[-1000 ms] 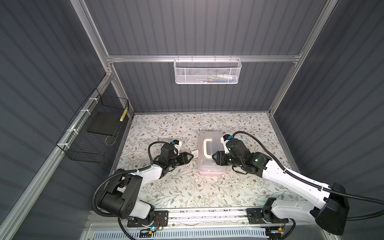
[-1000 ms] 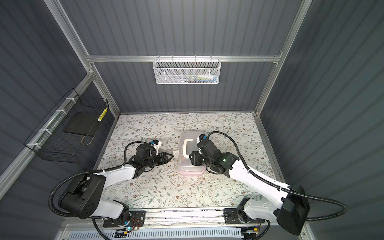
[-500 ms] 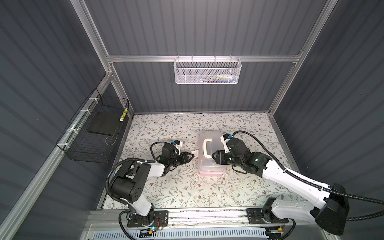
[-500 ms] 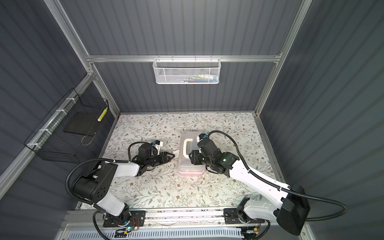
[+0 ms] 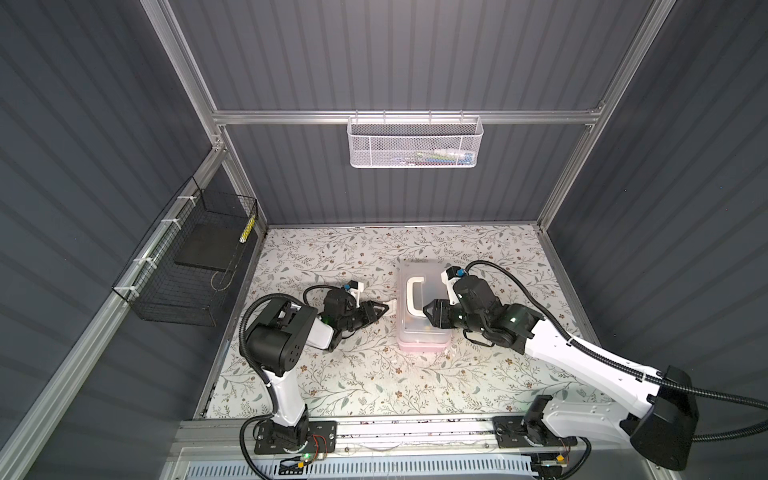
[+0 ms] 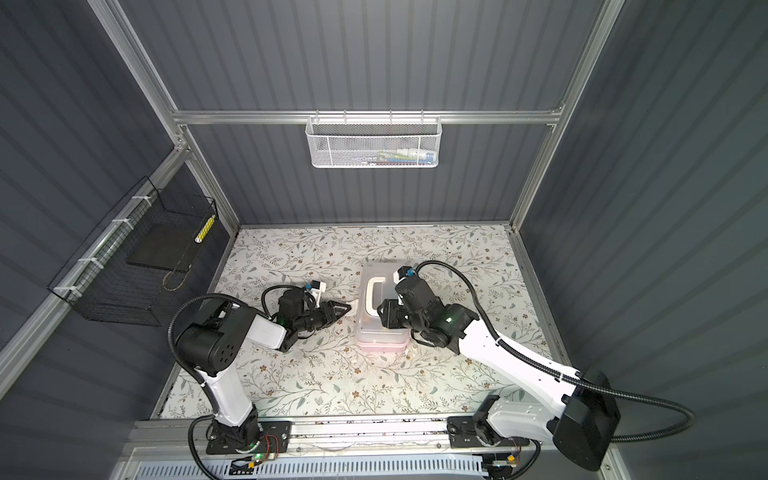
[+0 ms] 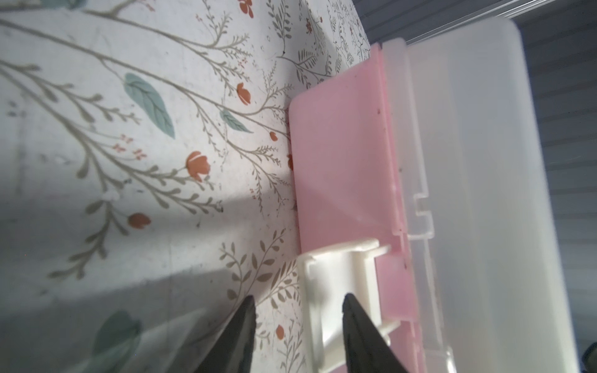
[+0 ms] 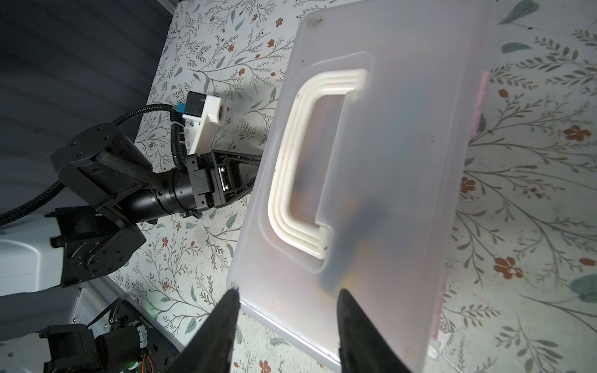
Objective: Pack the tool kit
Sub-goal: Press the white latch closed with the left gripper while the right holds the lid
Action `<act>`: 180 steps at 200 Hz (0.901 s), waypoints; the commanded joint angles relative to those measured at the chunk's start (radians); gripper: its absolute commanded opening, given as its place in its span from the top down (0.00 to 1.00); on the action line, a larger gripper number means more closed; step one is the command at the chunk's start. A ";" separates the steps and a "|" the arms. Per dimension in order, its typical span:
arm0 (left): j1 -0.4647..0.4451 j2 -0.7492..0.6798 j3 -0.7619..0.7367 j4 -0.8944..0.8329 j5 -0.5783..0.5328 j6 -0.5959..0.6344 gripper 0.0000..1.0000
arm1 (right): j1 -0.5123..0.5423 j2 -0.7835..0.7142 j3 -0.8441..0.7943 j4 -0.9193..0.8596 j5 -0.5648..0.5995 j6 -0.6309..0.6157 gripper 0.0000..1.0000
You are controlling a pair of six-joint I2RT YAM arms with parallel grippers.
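On floral table (image 5: pixel 374 374): white latch (image 7: pixel 336 274) between half-open left jaws, ungripped; frosted lid (image 8: pixel 403 161) under half-open, empty right jaws.

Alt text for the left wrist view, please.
Black fingers of the left gripper straddle the white plastic latch on the side of the small pink plastic case, one overlapping it, one clear. The frosted clear lid sits on the case; floral-print tabletop fills the left, with grey wall and a rail at the upper right.
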State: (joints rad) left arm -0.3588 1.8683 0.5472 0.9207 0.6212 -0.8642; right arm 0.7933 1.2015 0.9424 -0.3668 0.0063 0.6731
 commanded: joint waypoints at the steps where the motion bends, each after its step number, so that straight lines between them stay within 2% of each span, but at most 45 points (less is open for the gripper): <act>1: 0.005 0.030 0.019 0.124 0.055 -0.071 0.57 | -0.005 -0.001 -0.013 -0.001 0.001 -0.006 0.50; 84: 0.005 0.031 0.021 0.116 0.060 -0.077 0.68 | -0.006 0.019 -0.026 0.003 0.005 -0.004 0.50; 180: 0.005 -0.051 0.016 0.058 0.078 -0.076 0.72 | -0.011 0.088 -0.022 0.020 -0.004 -0.012 0.50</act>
State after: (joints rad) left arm -0.3580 1.8591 0.5507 0.9905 0.6670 -0.9401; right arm 0.7876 1.2675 0.9272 -0.3576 0.0059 0.6724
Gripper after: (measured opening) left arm 0.282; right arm 0.505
